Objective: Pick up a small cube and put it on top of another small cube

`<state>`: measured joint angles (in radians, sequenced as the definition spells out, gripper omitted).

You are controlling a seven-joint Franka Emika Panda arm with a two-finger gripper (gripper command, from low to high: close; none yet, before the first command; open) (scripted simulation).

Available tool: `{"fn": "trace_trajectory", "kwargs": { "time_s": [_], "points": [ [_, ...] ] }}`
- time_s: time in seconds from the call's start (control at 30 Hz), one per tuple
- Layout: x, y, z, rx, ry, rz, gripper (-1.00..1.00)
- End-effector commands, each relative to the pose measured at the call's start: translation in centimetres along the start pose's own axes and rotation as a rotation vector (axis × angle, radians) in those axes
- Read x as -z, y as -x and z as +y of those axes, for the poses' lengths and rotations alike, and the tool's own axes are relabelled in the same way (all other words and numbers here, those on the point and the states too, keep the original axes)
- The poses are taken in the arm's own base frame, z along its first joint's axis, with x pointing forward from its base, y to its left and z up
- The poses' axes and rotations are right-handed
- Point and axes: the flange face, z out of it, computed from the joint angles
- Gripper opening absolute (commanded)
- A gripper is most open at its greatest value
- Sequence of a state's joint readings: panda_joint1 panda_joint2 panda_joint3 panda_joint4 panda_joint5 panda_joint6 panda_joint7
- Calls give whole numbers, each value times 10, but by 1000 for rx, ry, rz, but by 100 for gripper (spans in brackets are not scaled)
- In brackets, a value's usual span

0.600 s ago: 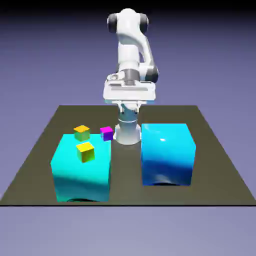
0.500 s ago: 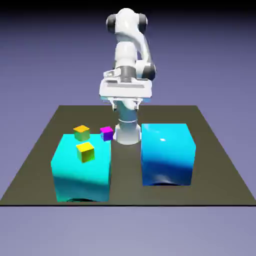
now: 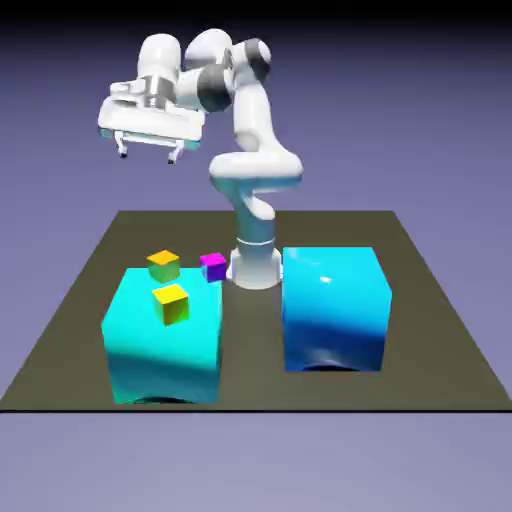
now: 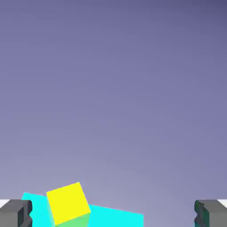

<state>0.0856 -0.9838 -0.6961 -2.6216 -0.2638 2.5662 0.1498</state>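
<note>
A small cube shows in both views. My gripper hangs high above the table toward the exterior view's left, open and empty. It is far above and behind a yellow cube that rests on top of a big cyan block. In the hand view my gripper has its fingertips wide apart at the bottom corners. The yellow cube sits low between them on the cyan block, far off.
A cube with an orange-yellow top and green sides and a magenta cube lie on top of the cyan block, at its back edge. A big blue block stands at the exterior view's right. The robot's base is at the back.
The arm has swung from above the table's back middle to the exterior view's left and risen. The gripper stays open. No cube has moved.
</note>
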Motion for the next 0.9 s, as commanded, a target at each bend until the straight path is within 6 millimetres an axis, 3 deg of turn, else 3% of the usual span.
{"fn": "trace_trajectory", "kwargs": {
  "time_s": [0.0,0.2,0.43,0.67,0.87],
  "points": [
    [5,-1,15,6,-5,-3,0],
    [27,8,108,38,-55,-33,0],
    [22,50,213,76,-157,-90,0],
    [-18,120,300,124,-317,-157,0],
    [-77,196,347,178,-503,-212,0]
  ]
}}
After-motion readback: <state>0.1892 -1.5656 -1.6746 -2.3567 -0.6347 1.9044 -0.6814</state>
